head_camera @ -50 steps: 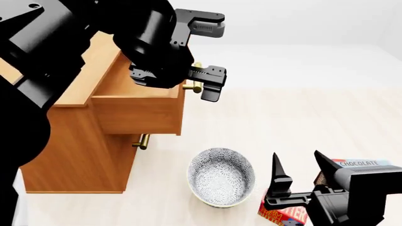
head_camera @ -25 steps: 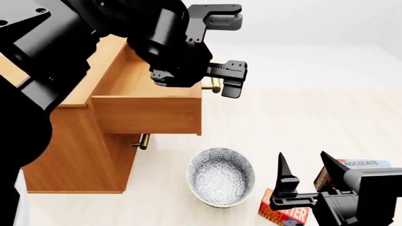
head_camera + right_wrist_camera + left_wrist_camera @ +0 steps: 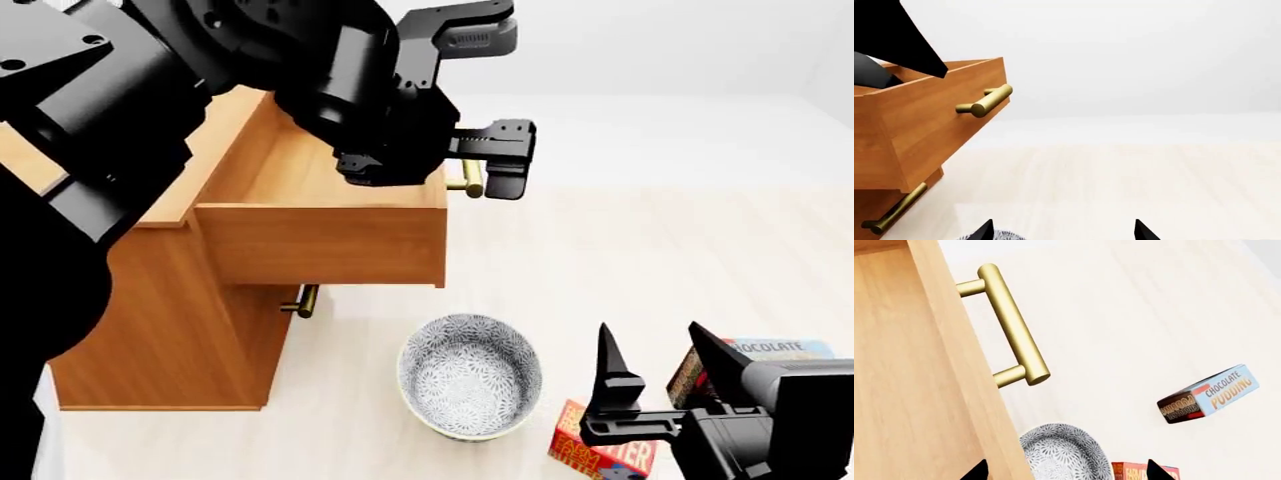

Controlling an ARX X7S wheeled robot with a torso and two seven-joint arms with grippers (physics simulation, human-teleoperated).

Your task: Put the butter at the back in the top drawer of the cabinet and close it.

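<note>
In the head view the cabinet [image 3: 160, 330] fills the left of the frame, and its top drawer [image 3: 320, 240] stands pulled well out toward the centre, its inside in plain sight. The brass handle [image 3: 470, 178] on the drawer front shows just beside the left tool [image 3: 497, 105] at upper centre. That tool is spread wide, one finger above the handle and one beside it, and it holds nothing; whether a finger touches the handle cannot be told. A second brass handle [image 3: 299, 300] of a lower drawer peeks out beneath the open one.

On the floor [image 3: 641, 250], at lower centre, sits a patterned bowl [image 3: 470, 376]. Just to its right, at the lower right of the frame, lies the butter [image 3: 601, 452], red and orange, partly hidden behind the right tool [image 3: 661, 385]. The right tool hangs above it with its two fingers apart and empty. Behind them, at the right edge, is the chocolate pudding box [image 3: 767, 352].

The left wrist view shows the handle [image 3: 1013, 330] close up, with the bowl [image 3: 1057, 452], the butter [image 3: 1137, 471] and the pudding box [image 3: 1207, 395] on the floor beyond.
</note>
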